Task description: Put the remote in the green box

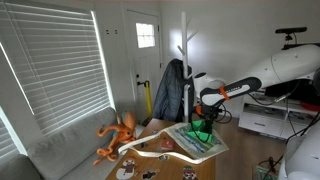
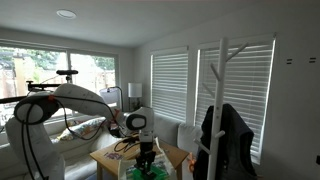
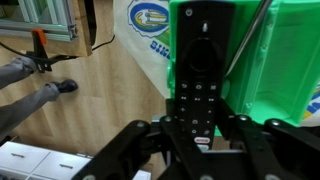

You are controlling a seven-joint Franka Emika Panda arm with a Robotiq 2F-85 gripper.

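In the wrist view my gripper [image 3: 203, 132] is shut on the lower end of a black remote [image 3: 203, 50]. The remote's upper part reaches over the bright green box [image 3: 290, 60], which fills the right of that view. In both exterior views the gripper [image 1: 204, 117] [image 2: 146, 152] hangs just above the green box [image 1: 203, 133] [image 2: 150, 172] on the wooden table. The remote is too small to make out in the exterior views.
An orange plush toy [image 1: 118, 135] lies at the table's edge by the sofa. A white printed cloth bag lies under the box. A coat rack with a dark jacket [image 1: 170, 90] stands behind the table. A clamp [image 3: 40, 50] is fixed to a metal frame above the wooden floor.
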